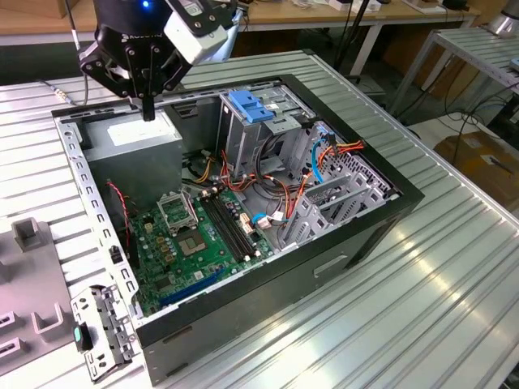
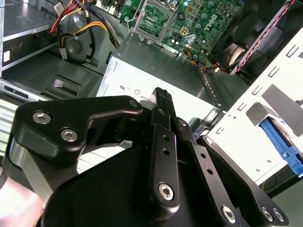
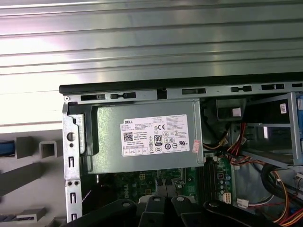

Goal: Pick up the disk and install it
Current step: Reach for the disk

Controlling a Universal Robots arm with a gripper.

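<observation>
The disk is in a grey fixture, at the right of the second wrist view. My gripper (image 1: 148,112) hangs over the far corner of the open computer case (image 1: 340,243), at the exterior view's left. It sits just above the large grey box with a white sticker (image 1: 134,134). The black fingers come together in a single narrow tip pointing down, shut with nothing held. The second wrist view has that tip (image 2: 163,97) over the grey box (image 2: 137,82). The grey box (image 3: 147,137) lies straight below me in the first wrist view.
A tall grey cage with a blue plastic handle (image 1: 247,105) stands inside the case, beside the box. The green motherboard (image 1: 199,239) and loose orange and red cables (image 1: 280,194) cover the case floor. Grey fixtures (image 1: 32,308) sit on the ribbed metal table (image 1: 454,275).
</observation>
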